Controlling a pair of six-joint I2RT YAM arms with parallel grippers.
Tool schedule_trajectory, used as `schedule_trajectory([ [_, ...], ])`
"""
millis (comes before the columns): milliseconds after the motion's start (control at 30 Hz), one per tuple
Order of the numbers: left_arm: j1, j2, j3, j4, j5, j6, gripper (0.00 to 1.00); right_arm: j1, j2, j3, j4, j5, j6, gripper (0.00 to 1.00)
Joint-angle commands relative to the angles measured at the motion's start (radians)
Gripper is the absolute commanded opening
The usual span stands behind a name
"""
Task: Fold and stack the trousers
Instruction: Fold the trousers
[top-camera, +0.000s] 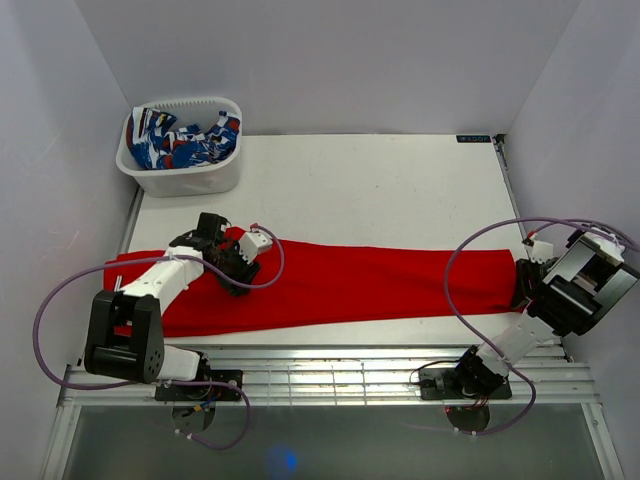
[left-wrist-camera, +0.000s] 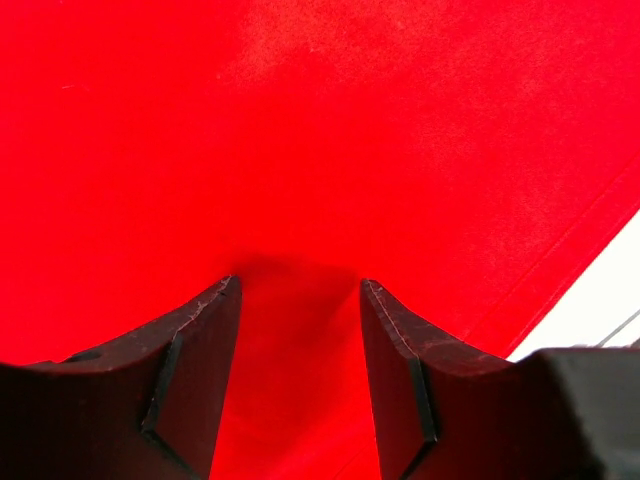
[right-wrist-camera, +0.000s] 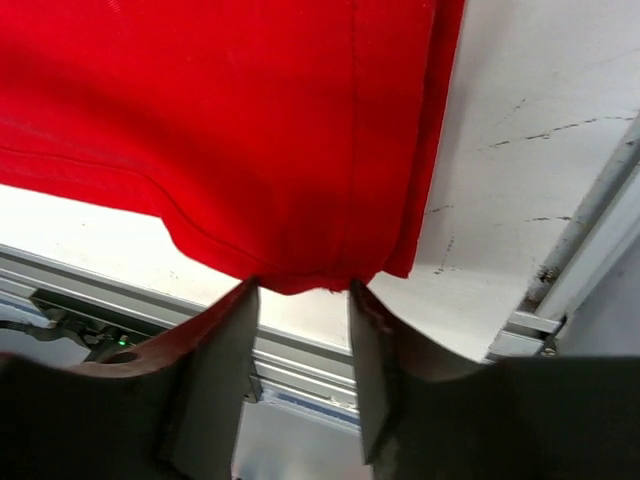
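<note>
Since ppl asked what it looks like from my end: my left gripper (left-wrist-camera: 298, 290) is right on the trousers (left-wrist-camera: 320, 130), tips down in the red fabric. Cloth is all I see ahead of the jaws and on both sides, w/ just a sliver of white table (left-wrist-camera: 600, 300) off past the right-hand finger. Jaws there are part open, fabric fills the space btwn them, and there's a shaded dimple right at the tips. Whether that's an actual pinch or just pressing on top, can't tell tbh.

My right gripper (right-wrist-camera: 300, 290) is at the other end of the trousers. Jaws part open too, and the hem edge sits right btwn the two tips, touching both fingers (right-wrist-camera: 215, 370), w/ creases running in toward them, but that's not a grip on the cloth yet. Rest of the leg spreads out ahead of the jaws and to their left. Bare scuffed table is to their right, and a metal rail (right-wrist-camera: 60, 275) runs below and behind the tips.

From overhead the trousers lie flat in one long strip btwn my two grippers, w/ a stretch carrying on past the left jaws toward the table's left edge. A white basket (top-camera: 180, 175) of patterned cloth (top-camera: 185, 140) sits well beyond the left jaws at the far corner, apart from the trousers.
</note>
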Motion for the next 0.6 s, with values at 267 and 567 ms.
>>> schedule_trajectory([
  [267, 0.072, 0.043, -0.059, 0.028, -0.08, 0.092, 0.56, -0.01, 0.058, 0.123, -0.023, -0.047, 0.0, 0.08],
  [567, 0.133, 0.125, -0.046, 0.037, -0.086, 0.153, 0.53, -0.01, -0.023, 0.111, -0.022, 0.029, -0.064, 0.49],
])
